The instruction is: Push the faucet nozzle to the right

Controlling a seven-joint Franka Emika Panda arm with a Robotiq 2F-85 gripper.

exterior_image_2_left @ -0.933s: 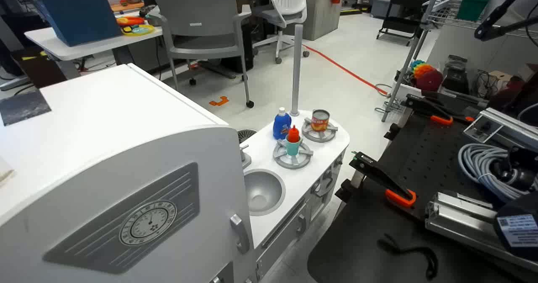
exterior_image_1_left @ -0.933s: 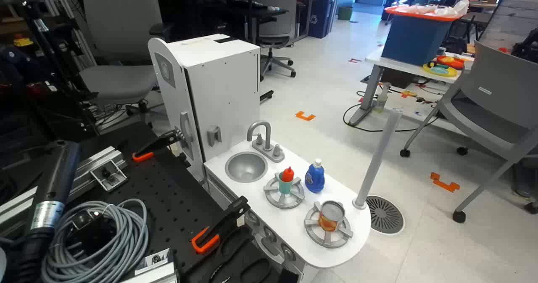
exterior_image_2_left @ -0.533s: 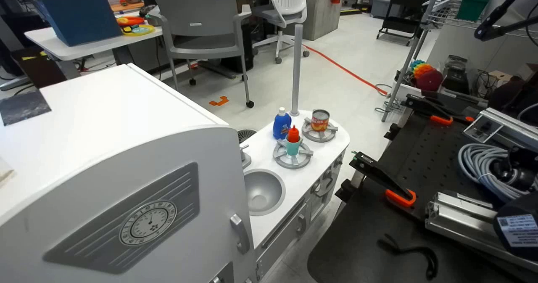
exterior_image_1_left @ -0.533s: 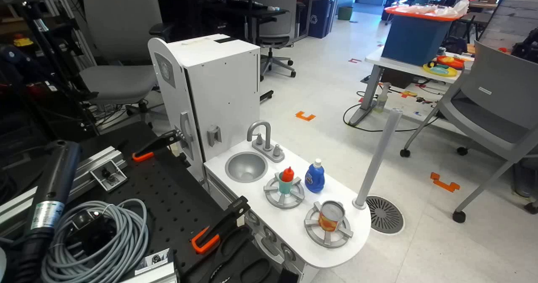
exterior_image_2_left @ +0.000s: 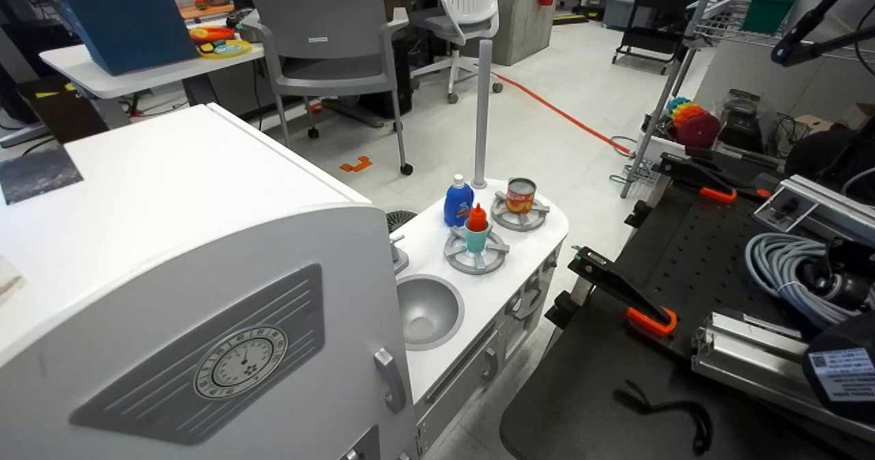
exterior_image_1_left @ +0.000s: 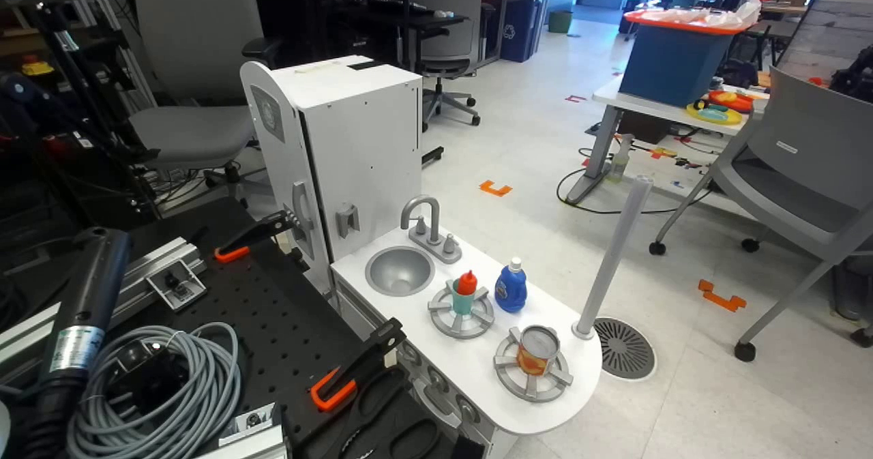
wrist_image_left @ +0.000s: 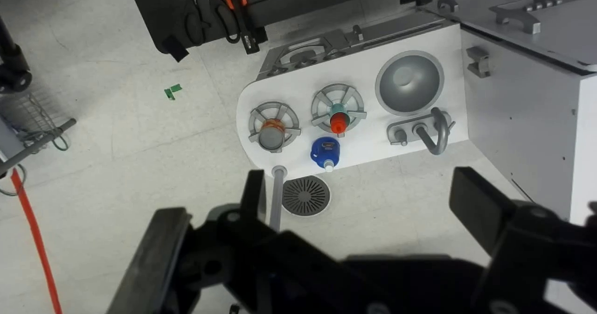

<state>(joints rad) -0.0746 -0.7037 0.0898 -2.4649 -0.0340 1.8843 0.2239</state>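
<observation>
The silver-grey faucet nozzle (exterior_image_1_left: 435,221) arches up from its base between two small handles, at the back edge of the white toy counter. In the exterior view its spout end points towards the sink bowl and cabinet. In the wrist view the nozzle (wrist_image_left: 441,129) is at the upper right. In an exterior view the cabinet hides the spout and only part of the faucet base (exterior_image_2_left: 400,260) shows. My gripper (wrist_image_left: 360,195) is wide open and empty in the wrist view, high above the floor behind the counter, apart from the nozzle. It is out of both exterior views.
The white cabinet (exterior_image_1_left: 372,145) stands beside the faucet. On the counter are the sink bowl (exterior_image_1_left: 372,283), a blue bottle (exterior_image_1_left: 511,288), a cup with a red bottle (exterior_image_1_left: 464,301), a can (exterior_image_1_left: 535,353) and a tall grey post (exterior_image_1_left: 614,261). A black table (exterior_image_1_left: 273,336) stands alongside.
</observation>
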